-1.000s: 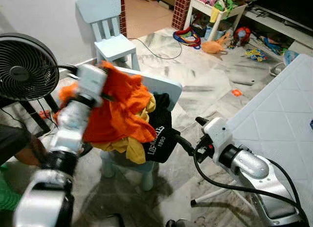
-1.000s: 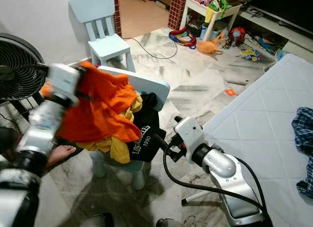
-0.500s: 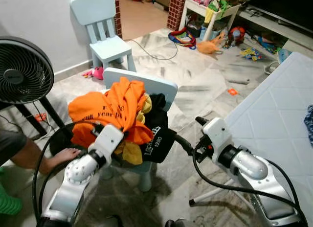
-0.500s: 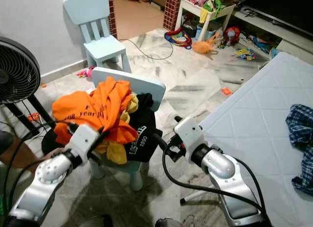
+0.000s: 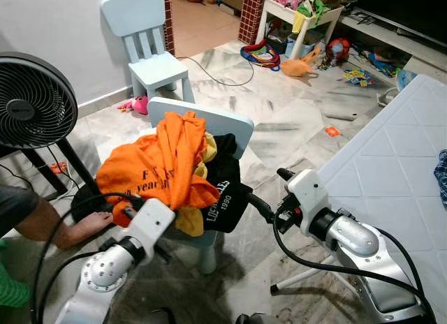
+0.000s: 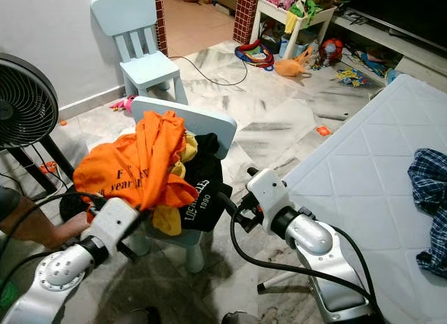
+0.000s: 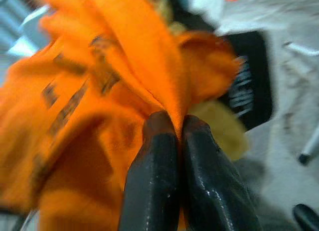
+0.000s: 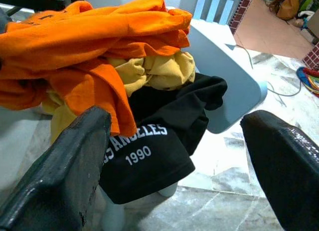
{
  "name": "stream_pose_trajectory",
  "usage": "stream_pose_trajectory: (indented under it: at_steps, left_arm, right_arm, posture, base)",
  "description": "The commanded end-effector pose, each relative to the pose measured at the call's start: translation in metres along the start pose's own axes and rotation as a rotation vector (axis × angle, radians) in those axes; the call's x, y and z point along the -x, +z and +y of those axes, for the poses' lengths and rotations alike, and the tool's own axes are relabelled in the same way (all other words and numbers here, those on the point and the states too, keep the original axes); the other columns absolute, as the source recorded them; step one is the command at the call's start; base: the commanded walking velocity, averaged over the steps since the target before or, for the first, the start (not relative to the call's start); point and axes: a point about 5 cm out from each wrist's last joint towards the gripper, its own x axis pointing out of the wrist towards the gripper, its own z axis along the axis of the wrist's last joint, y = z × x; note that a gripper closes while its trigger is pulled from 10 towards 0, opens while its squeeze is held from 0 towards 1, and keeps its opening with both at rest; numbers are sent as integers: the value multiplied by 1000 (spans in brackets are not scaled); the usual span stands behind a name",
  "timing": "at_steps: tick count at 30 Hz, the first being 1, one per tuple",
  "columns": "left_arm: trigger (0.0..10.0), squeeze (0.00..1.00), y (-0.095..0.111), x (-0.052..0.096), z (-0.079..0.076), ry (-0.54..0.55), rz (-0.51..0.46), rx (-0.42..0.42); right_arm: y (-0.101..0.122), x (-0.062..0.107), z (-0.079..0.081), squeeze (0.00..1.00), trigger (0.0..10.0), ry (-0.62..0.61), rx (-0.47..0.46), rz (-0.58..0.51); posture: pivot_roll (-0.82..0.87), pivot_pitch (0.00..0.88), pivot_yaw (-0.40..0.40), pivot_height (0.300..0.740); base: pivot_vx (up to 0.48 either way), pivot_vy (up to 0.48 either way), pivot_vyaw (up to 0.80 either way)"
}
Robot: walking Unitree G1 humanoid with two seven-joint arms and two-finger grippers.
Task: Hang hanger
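Marble floor (image 5: 293,114), toys scattered along the far wall, a standing fan (image 5: 31,100) at the left, white bed (image 5: 391,163) at the right. Left eye view: small pale-blue chair (image 5: 230,125) in the middle carries a heap of clothes, orange shirt (image 5: 164,167) on top, lying in front of the chair's backrest, a yellow garment (image 5: 190,223) under it, a black shirt (image 5: 223,202) hanging off the seat's right edge. A second blue chair (image 5: 150,41) stands farther back. A person's foot (image 5: 87,226) rests on the floor at the left. Left gripper (image 5: 126,214) sits at the orange shirt's lower hem; right gripper (image 5: 253,202) points at the black shirt from the right. Right eye view: same layout; a checked cloth (image 6: 429,191) lies on the bed's right edge. No hanger can be made out in any view, so its place cannot be told. Left wrist view: fingers (image 7: 154,181) clenched tight on a fold of orange fabric. Right wrist view: fingers (image 8: 65,176) spread wide, nothing between them, the pile just ahead. Judgement: the step looks like drawing the orange shirt free of the heap. To do it well, lift up and away from the chair's back edge so the yellow piece is not dragged along, and keep the free gripper ready to pin the rest.
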Motion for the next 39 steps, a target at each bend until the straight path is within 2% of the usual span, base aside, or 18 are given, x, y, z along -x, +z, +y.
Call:
stream_pose_trajectory:
  at_steps: [1,2,3,4,5,6,8,9,10,14,21,22,27,31,32,35,38,39]
  left_arm:
    - [7255,0,-5,1,4,39,41,7]
    - [7255,0,-7,0,6,53,55,23]
    - [10000,0,-9,-1,10,84,71,38]
    - [10000,67,-11,-2,15,122,86,95]
    - [10000,67,-11,-3,15,127,87,118]
    - [10000,1000,-11,-2,16,124,89,141]
    - [10000,1000,-8,-1,19,156,74,136]
    - [10000,1000,-4,0,24,225,45,146]
    - [10000,1000,-3,0,26,242,38,149]
    - [10000,1000,6,6,45,481,-28,242]
    - [10000,1000,12,8,62,586,-72,243]
    - [10000,1000,14,8,68,620,-86,252]
    - [10000,1000,19,4,81,654,-97,248]
    - [10000,1000,20,1,90,682,-97,275]
    - [10000,1000,21,0,94,698,-99,307]
    - [10000,1000,22,-7,96,660,-87,324]
    - [10000,1000,20,-18,84,504,-36,316]
    - [10000,1000,15,-25,68,366,16,307]
  right_arm:
    - [0,-1,-1,0,10000,0,10,1]
    - [0,0,-1,0,10000,1,9,1]
    - [0,0,0,0,10000,1,9,1]
    - [0,0,0,0,10000,2,9,1]
    - [0,0,0,0,10000,3,9,1]
    - [0,0,0,0,10000,3,9,1]
    - [0,-1,-1,0,10000,2,10,-1]
    - [0,-2,-1,0,10000,3,11,-2]
    - [0,-2,-1,0,10000,3,11,-2]
    - [0,-5,0,0,10000,4,9,-6]
    - [0,-7,2,0,10000,7,8,-13]
    - [0,-7,1,0,10000,3,8,-16]
    - [0,-8,2,0,10000,-1,6,-19]
    - [-1,-8,3,0,10000,-1,5,-19]
    - [-1,-8,3,0,10000,-2,4,-19]
    - [-1,-8,3,0,10000,-4,3,-20]
    - [-1,-8,3,0,10000,-6,3,-20]
    - [-2,-8,3,0,10000,-7,3,-20]
  posture:
    - [-127,111,-71,740]
    - [-127,111,-71,740]
    - [-128,110,-71,740]
    - [-127,109,-71,740]
    - [-127,109,-72,740]
    - [-127,108,-71,740]
    - [-126,107,-72,740]
    - [-121,107,-71,740]
    - [-121,107,-71,740]
    - [-110,104,-71,740]
    - [-108,98,-68,740]
    - [-106,96,-65,740]
    - [-106,96,-61,740]
    - [-107,97,-58,740]
    - [-108,96,-58,740]
    - [-109,97,-56,740]
    - [-109,96,-56,740]
    - [-107,95,-56,740]
  base:
    - [0,0,0]
    - [0,0,0]
    - [0,0,0]
    - [0,0,0]
    - [0,0,0]
    - [0,0,0]
    - [0,0,0]
    - [0,0,0]
    - [0,0,0]
    - [0,0,0]
    - [0,0,0]
    - [0,0,0]
    - [0,0,0]
    - [0,0,0]
    - [0,0,0]
    - [0,0,0]
    - [0,0,0]
    - [0,0,0]
